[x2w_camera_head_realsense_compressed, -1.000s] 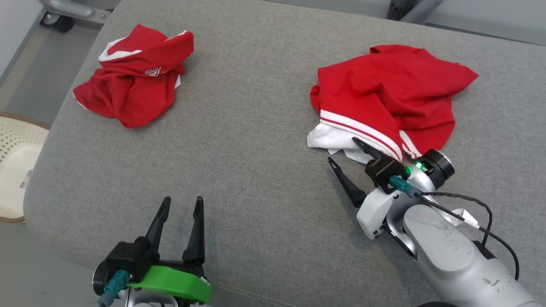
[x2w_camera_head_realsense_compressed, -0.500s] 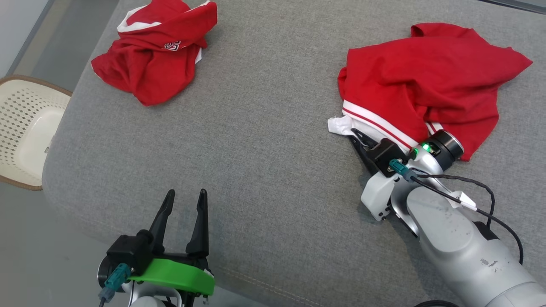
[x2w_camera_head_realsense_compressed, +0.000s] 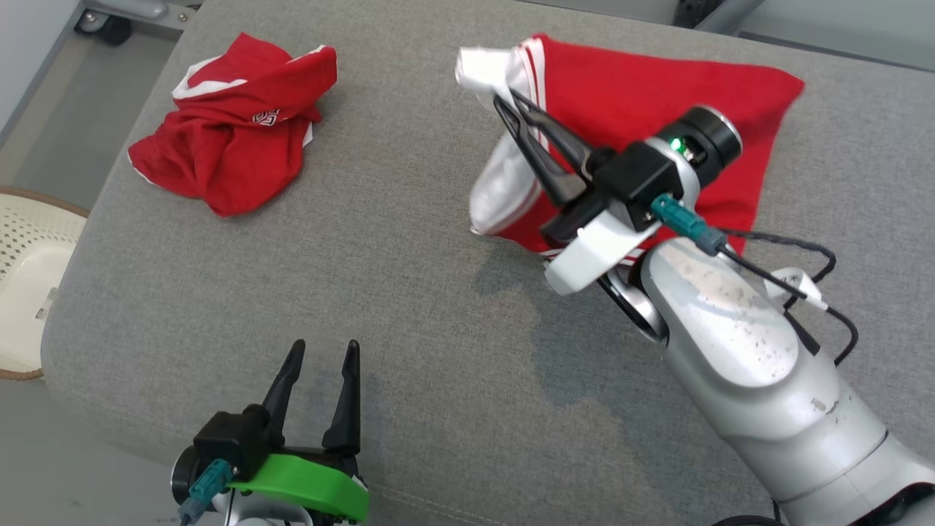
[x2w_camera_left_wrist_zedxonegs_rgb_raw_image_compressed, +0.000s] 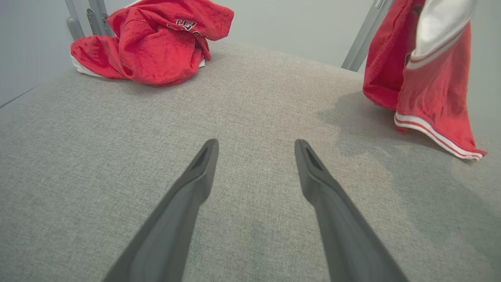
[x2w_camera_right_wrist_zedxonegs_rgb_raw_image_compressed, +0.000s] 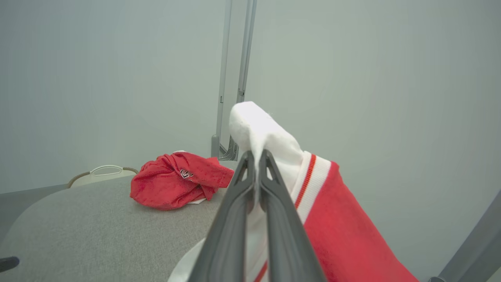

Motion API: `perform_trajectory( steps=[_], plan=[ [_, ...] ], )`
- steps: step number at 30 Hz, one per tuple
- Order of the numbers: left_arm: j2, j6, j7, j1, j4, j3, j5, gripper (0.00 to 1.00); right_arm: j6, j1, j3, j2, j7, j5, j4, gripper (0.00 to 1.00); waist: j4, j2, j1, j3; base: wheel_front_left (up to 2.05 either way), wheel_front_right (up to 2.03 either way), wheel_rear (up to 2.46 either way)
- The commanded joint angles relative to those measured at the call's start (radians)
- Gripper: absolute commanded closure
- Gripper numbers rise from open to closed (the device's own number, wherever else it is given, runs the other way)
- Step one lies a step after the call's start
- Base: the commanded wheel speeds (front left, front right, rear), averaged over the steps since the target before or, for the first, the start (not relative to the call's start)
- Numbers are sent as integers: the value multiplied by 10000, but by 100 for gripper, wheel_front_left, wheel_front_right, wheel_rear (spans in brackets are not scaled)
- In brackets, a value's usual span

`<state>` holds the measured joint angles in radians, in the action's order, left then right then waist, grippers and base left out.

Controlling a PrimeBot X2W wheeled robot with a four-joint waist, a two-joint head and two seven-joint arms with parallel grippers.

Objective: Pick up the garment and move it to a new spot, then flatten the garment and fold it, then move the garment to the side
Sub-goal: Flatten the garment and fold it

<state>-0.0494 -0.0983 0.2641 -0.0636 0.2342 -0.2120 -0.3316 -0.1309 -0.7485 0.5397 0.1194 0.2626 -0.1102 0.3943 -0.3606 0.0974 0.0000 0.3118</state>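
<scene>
A red garment with a white, red-striped edge hangs above the grey padded surface at the right. My right gripper is shut on its white edge, pinched between the tips. The red cloth drapes down to the right of the fingers. In the left wrist view the garment hangs at the upper right, its lower hem close to the surface. My left gripper stands open near the front edge, nothing between its fingers.
A second crumpled red garment lies at the far left of the surface. A cream perforated basket stands on the floor beyond the left edge. Metal frame legs rise behind the far edge.
My right gripper has shut on the garment's white edge and lifted it up off the surface. The left gripper stays open in place. The head camera has shifted.
</scene>
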Motion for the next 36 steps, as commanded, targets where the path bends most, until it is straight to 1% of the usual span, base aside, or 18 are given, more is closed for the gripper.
perform_trajectory(
  steps=[1, 3, 7, 12, 13, 17, 21, 23, 26, 27, 29, 30, 31, 32, 33, 34, 36],
  plan=[
    [-21, -70, 5, 169, 70, -28, 71, 0, 3, -291, -37, -82, 22, -204, -299, 100, 215, 1, 0, -402, 0, 0, 0],
    [-23, -100, 5, 197, 138, -46, 59, 0, 3, -681, -154, -208, 22, -453, -664, 100, 204, 1, 0, -572, 0, 0, 0],
    [-23, -159, 5, 372, 199, -31, 72, 0, 3, -1361, -299, -327, 22, -731, -1023, 100, 112, 1, 0, -846, 0, 0, 0],
    [-21, -183, 5, 634, 249, 54, 74, 0, 6, -1600, -1214, -426, 20, -1071, -1722, 100, 132, 1, 0, -953, 0, 0, 0],
    [-21, -183, 5, 634, 249, 54, 74, 0, 6, -1600, -1214, -426, 20, -1071, -1722, 100, 132, 1, 0, -953, 0, 0, 0],
    [-19, -200, 3, 769, 345, 145, 122, 0, 6, -1430, -2109, -288, 22, -1183, -2233, 100, 384, 1, 0, -909, 0, 0, 0],
    [-19, -223, 5, 702, 415, 206, 174, 0, 6, -1274, -2655, -56, 20, -1419, -2432, 100, 713, 1, 0, -858, 0, 0, 0],
    [-21, -216, 5, 565, 434, 178, 183, 0, 8, -1087, -2829, 189, 20, -1461, -2080, 100, 823, 1, 0, -825, 0, 0, 0],
    [-19, -230, 5, 376, 452, 44, 159, 0, 8, -962, -3001, 591, 20, -1264, -971, 100, 841, 1, 0, -744, 0, 0, 0],
    [-21, -237, 5, 243, 454, -73, 90, 0, 8, -902, -3182, 926, 22, -1007, 161, 100, 746, 1, 0, -619, 0, 0, 0],
    [-22, -244, 5, 142, 440, -244, 35, 0, 9, -927, -3285, 1348, 20, -594, 1508, 100, 606, 1, 0, -485, 0, 0, 0],
    [-22, -245, 5, 130, 449, -311, 15, 0, 8, -986, -3458, 1493, 22, -394, 2159, 89, 531, 1, 0, -423, 0, 0, 0],
    [-21, -250, 3, 118, 468, -366, 16, 0, 9, -1128, -3656, 1639, 23, -129, 2734, 25, 465, 1, 0, -371, 0, 0, 0],
    [-24, -251, 5, 128, 492, -365, 24, 0, 9, -1281, -3917, 1706, 28, 62, 3173, 0, 424, 1, 0, -338, 0, 0, 0],
    [-24, -251, 5, 165, 530, -373, 62, 0, 8, -1388, -4202, 1752, 29, 301, 3532, 0, 403, 1, 0, -310, 0, 0, 0],
    [-22, -245, 5, 285, 569, -342, 151, 0, 8, -1441, -4769, 1782, 28, 668, 3860, 0, 405, 1, 0, -295, 0, 0, 0],
    [-22, -253, 3, 416, 662, -262, 233, 0, 8, -1317, -5096, 1599, 22, 918, 3840, 0, 496, 1, 0, -366, 0, 0, 0]
  ],
)
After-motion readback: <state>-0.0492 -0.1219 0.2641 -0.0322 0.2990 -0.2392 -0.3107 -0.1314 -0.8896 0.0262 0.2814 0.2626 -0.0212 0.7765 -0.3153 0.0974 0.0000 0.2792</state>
